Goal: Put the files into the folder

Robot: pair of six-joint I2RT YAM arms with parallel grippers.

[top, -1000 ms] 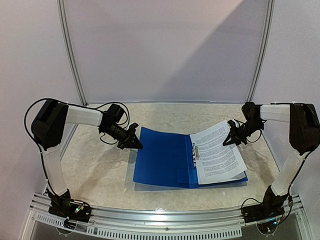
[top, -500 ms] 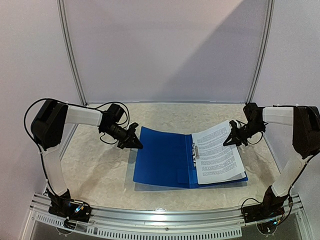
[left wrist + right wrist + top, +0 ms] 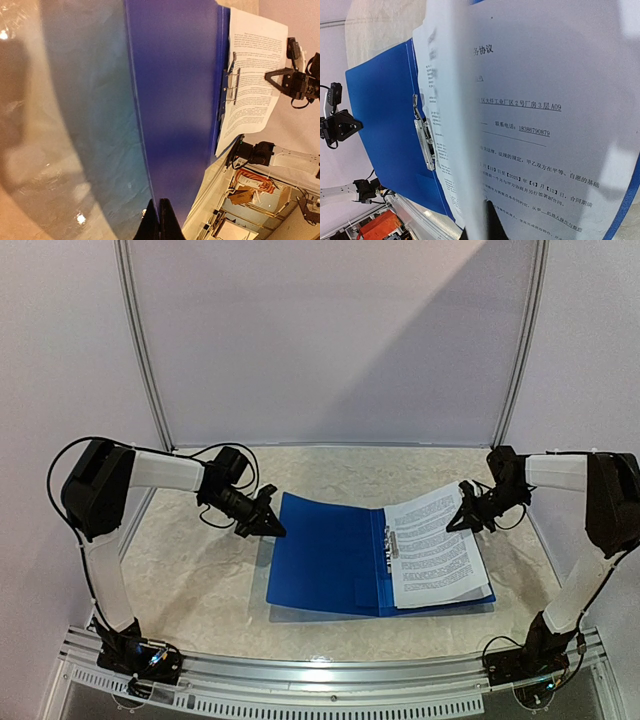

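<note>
**Top external view: right arm owns the paper, and the spine clip lies to its left**

Both arms are pinching something thin. The right gripper (image 3: 458,522) is clamped on the right edge of the top sheet (image 3: 430,530), and that edge rides up off the rest of the files (image 3: 445,585), which lie flat on the right-hand half of the folder (image 3: 325,560). The right wrist camera confirms it: the printed page (image 3: 545,100) curls right up over the lens.

Across the table (image 3: 200,580), the left gripper (image 3: 268,524) is pressed shut at the left edge of the open cover. From its wrist view the fingertips (image 3: 159,222) meet right on the blue edge, so I read that as a hold on the cover, pinning it open.

Here is what matters for the next move. The sheet's long axis runs far-to-near, parallel to the spine. The metal clip (image 3: 390,543) lies to the left of the right gripper, between the two arms, and the sheet's inner edge sits just beside it. The right arm is clearly the nearer one. My call is that the page needs to settle leftward and down against that clip, with its edges square to the stack.
</note>
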